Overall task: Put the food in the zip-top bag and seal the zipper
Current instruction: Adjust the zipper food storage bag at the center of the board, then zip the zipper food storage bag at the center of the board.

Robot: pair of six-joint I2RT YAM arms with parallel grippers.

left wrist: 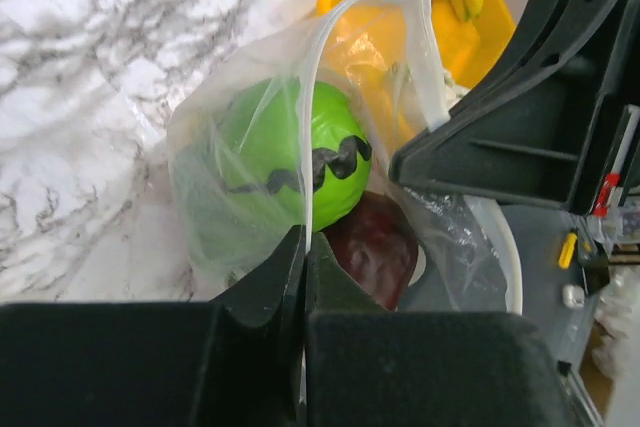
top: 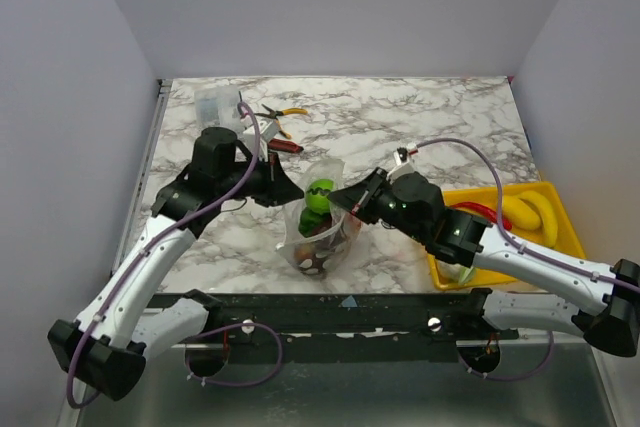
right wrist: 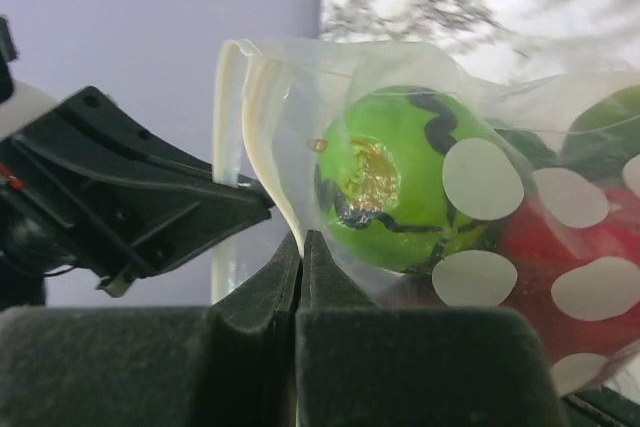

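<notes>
The mouth is held open: your left jaws pinch one lip of the mouth, your right jaws the other; the bag point(top: 322, 245), food point(left wrist: 280, 152) inside, stands between them on the counter point(top: 420, 127).

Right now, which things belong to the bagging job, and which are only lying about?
Job: clear white-dotted plastic bag; round green toy fruit inside; dark red toy piece; left gripper, right gripper, pinching it.
Lying about: yellow-handled pliers; clear plastic container, back left.
</notes>
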